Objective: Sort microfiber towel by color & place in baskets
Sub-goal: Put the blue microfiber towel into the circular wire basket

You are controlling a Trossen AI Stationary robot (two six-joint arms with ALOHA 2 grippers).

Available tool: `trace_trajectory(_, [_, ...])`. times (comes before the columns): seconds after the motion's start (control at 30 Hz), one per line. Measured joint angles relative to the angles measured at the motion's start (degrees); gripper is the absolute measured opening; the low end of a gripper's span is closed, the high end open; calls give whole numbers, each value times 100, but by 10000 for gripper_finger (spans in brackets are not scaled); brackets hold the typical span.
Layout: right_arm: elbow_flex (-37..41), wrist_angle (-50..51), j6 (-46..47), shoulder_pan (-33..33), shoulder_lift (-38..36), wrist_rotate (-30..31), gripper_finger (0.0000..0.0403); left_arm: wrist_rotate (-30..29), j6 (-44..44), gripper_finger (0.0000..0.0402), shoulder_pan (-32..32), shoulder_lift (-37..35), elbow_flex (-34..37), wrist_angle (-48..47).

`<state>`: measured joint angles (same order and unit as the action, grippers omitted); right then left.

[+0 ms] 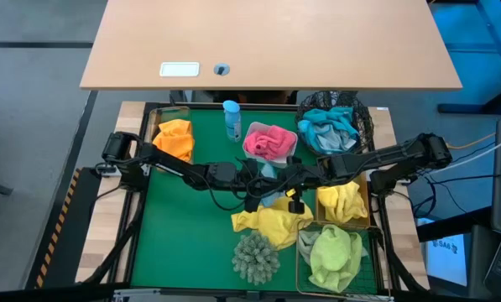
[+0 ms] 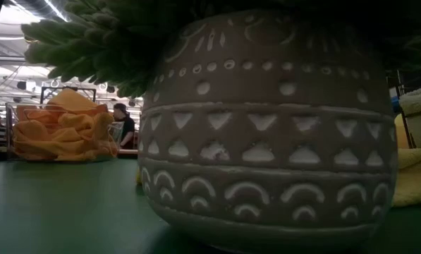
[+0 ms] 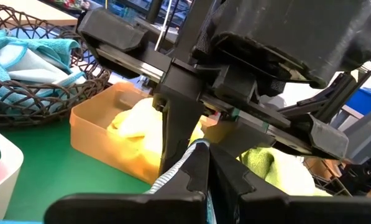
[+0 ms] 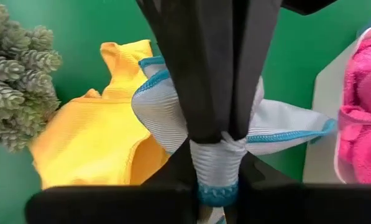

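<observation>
- A pale towel with teal edging (image 4: pixel 266 127) is nearest, bunched above the green counter (image 1: pixel 174 226); both grippers meet on it.
- The right gripper (image 4: pixel 217 149) has its fingers clenched on its fold.
- The left gripper (image 3: pixel 204 163) is clamped tight on the same towel.
- Beneath lies a yellow towel (image 4: pixel 92 143), beside the shaggy clump (image 4: pixel 14 74).
- The white tub (image 1: pixel 271 143) holds pink towels.
</observation>
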<state>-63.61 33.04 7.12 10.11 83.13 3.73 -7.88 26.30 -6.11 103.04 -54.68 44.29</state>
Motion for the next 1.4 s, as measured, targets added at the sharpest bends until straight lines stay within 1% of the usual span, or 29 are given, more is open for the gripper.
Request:
trace_trajectory(0.1, [-72,118,6,-4,0,-161,27,-1,-2,9,4,0,0,-2])
trace_trajectory(0.2, [-269,423,4,-2,0,-192,12,-93,-2,32,4,-2,-4,16])
trace_trajectory(0.33, [-702,1069,2,-2,0,-205,22,-186,-2,67,4,-2,-4,15])
trace_trajectory(0.43, [-1035,1642,-11,-2,0,-205,29,-186,-2,83,4,-2,-4,11])
trace_trajectory(0.63, [-1694,2808,-28,-2,0,-181,12,-186,-1,89,7,-2,-4,-13])
trace_trajectory(0.73, [-1962,3246,-33,-2,0,-179,12,-186,0,89,7,-2,-4,-16])
trace_trajectory(0.83, [-2175,3574,-37,-2,0,-143,22,-188,0,89,7,-2,-4,-57])
trace_trajectory(0.93, [-2338,3859,-43,-1,0,148,25,-186,0,89,7,-2,-4,-215])
trace_trajectory(1.1, [-2676,4513,-50,-2,0,751,14,-187,0,89,7,-2,-4,-494])
trace_trajectory(1.27, [-3037,5091,8,-4,-46,1387,22,-188,0,89,7,-2,-4,-520])
trace_trajectory(1.4, [-3200,5440,14,-115,-217,1698,21,-188,1,89,7,-2,-3,-520])
